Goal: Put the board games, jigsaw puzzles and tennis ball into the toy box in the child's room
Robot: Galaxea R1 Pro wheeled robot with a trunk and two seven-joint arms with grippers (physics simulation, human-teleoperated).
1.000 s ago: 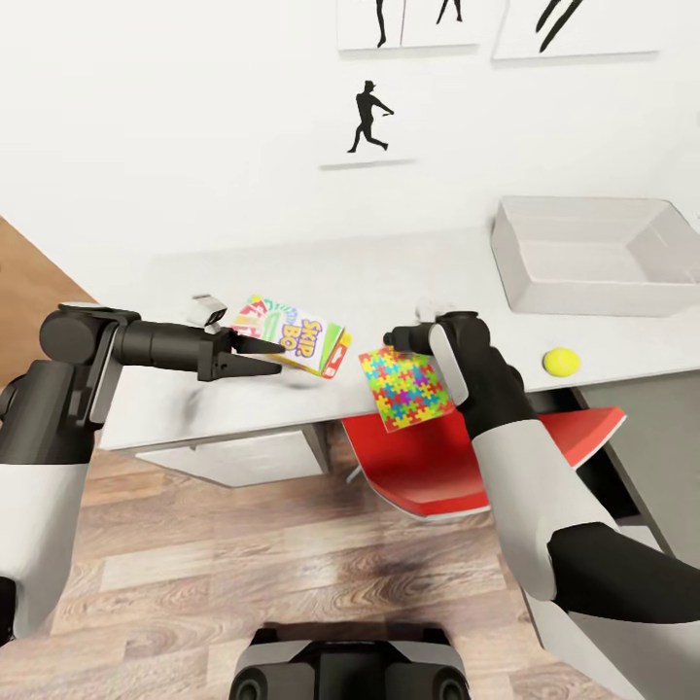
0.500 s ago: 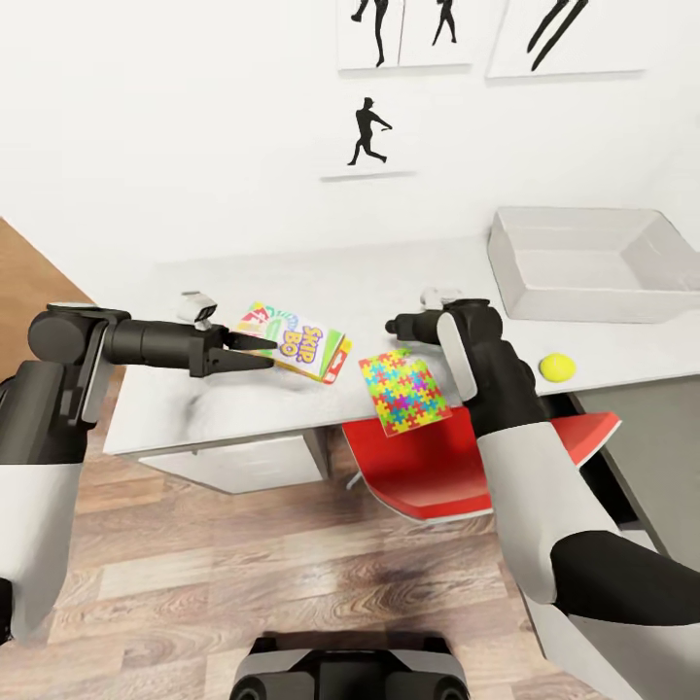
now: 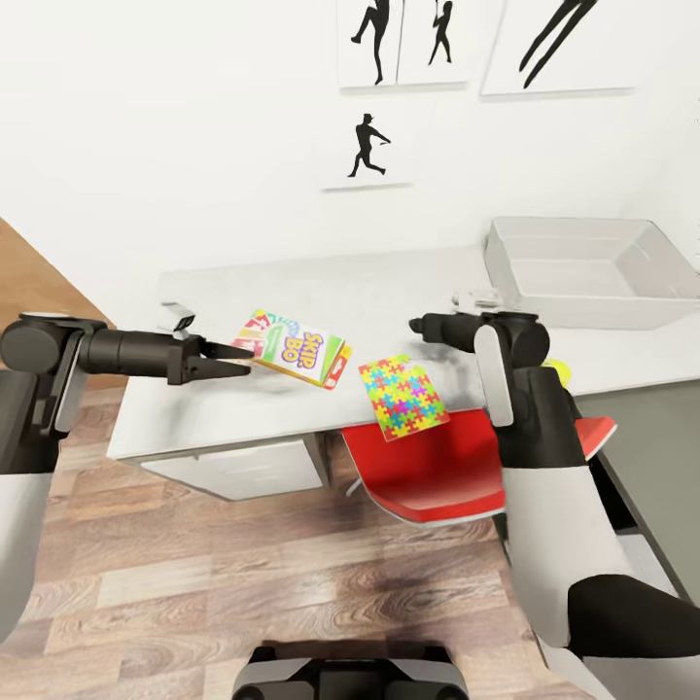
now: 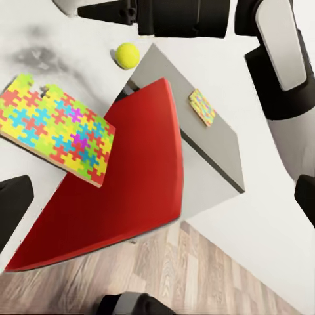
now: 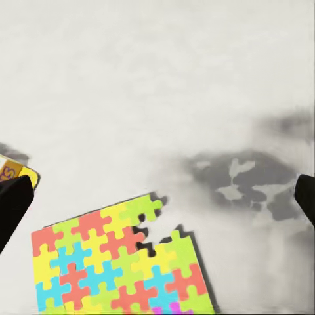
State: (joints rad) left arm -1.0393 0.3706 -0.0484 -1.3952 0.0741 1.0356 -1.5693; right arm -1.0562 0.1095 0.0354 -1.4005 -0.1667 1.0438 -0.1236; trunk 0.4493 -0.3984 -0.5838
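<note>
Counter spans my head view, pale top against a white wall hung with black silhouette pictures. Toy box sits on its far right end. Red chair tucks under the near edge. SKIP BO board game lies flat left of centre, its near-left corner at the tip of my left tool, fingers spread wide; it does not pinch the box. Jigsaw puzzle overhangs the near edge, beside the game. My right tool hovers over bare counter with fingers spread. Tennis ball rests right of the puzzle.
</note>
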